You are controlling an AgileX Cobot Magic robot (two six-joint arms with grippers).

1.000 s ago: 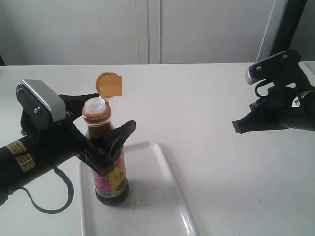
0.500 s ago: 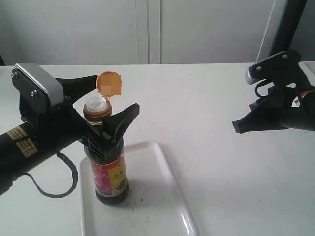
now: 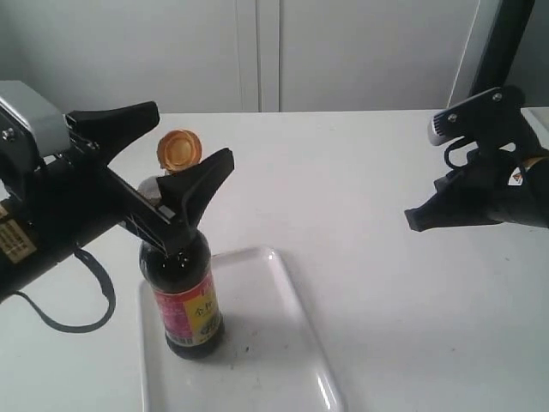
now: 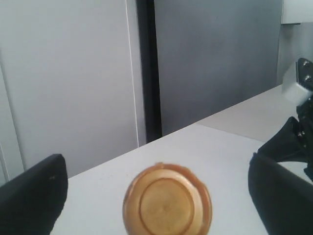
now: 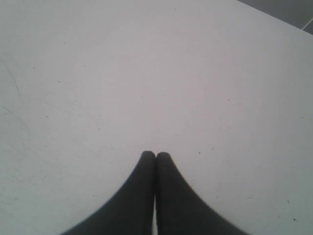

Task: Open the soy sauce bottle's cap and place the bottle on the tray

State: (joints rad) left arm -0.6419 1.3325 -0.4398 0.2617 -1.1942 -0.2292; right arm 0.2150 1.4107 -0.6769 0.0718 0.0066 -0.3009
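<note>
At the left of the exterior view, the left gripper (image 3: 176,146) hangs in the air above the table (image 3: 360,215) with its two black fingers spread wide, holding nothing. One finger (image 3: 116,120) points toward the far side of the table and the other finger (image 3: 202,184) reaches across in front of the bottle's neck. In the left wrist view both fingertips (image 4: 32,193) sit at the edges of the picture, well apart, with the cap (image 4: 167,201) between them and touching neither.

Just beneath that gripper, the soy sauce bottle (image 3: 182,287) stands upright on the near-left part of the tray (image 3: 266,343), its pink-red and yellow label facing the camera. The cap (image 3: 178,148) is flipped back and stands open above the neck, its round orange-brown face turned outward. The spout itself is mostly hidden behind the nearer finger, so its condition cannot be judged. The white tray lies flat on the table and extends to the right of the bottle.

Far to the right, well apart from the tray, the right gripper (image 3: 413,221) is raised over bare table. The right wrist view shows its two dark fingers (image 5: 142,196) pressed together at the tips (image 5: 156,155), closed with nothing between them.
</note>
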